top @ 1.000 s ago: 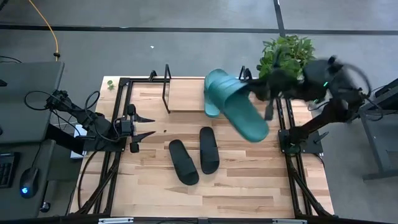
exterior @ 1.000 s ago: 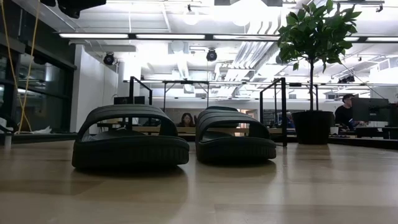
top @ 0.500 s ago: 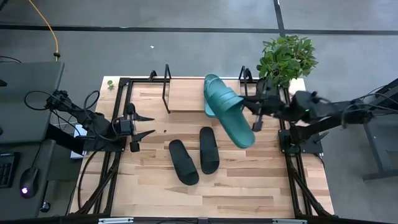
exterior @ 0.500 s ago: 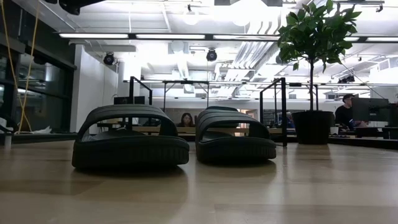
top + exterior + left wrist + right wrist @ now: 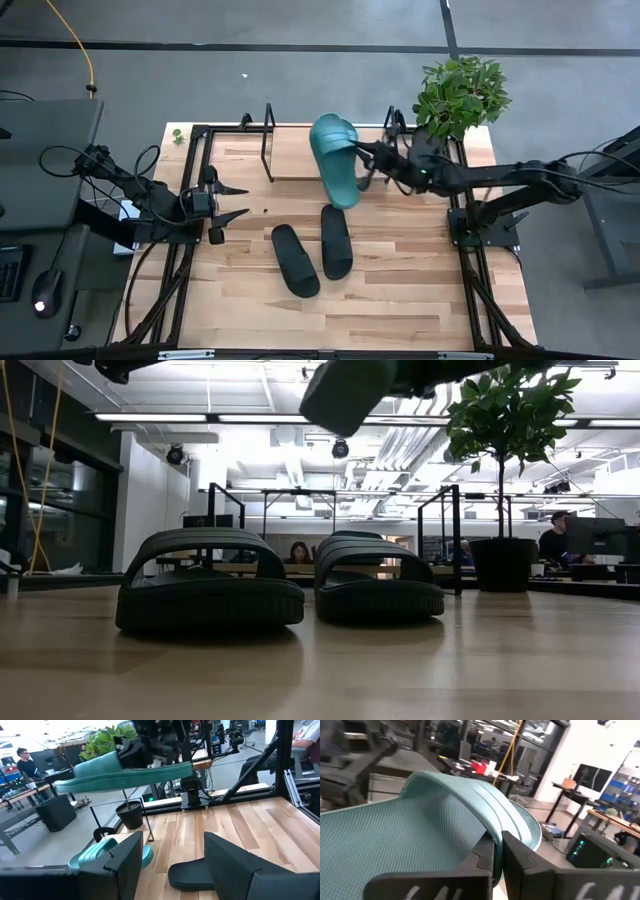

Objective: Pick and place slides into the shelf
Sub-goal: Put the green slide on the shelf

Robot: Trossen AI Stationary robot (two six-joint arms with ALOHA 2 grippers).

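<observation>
A teal slide hangs in the air over the shelf, shut in my right gripper, which reaches in from the table's right. It also shows in the left wrist view as the teal slide, and its end shows at the top of the low view. A second teal slide lies on the shelf's board below it. Two black slides rest sole-down on the table. My left gripper waits open at the table's left. My right gripper pinches the teal slide's ribbed strap at its side edge between the two fingers, coming roughly level from the table's right, across the slide. The slide is lifted clear, lying nearly level with its sole down above the shelf.
The shelf's thin black uprights stand at the board's two ends. A potted plant sits at the far right corner. A black tube frame borders the tabletop. Bare wood lies near the table's near edge.
My right gripper has moved toward the table's left and come down, carrying the teal slide with it. The slide has turned from slanting across the table's right part to lying far-to-near over the shelf, and its end now shows at the top of the low view.
</observation>
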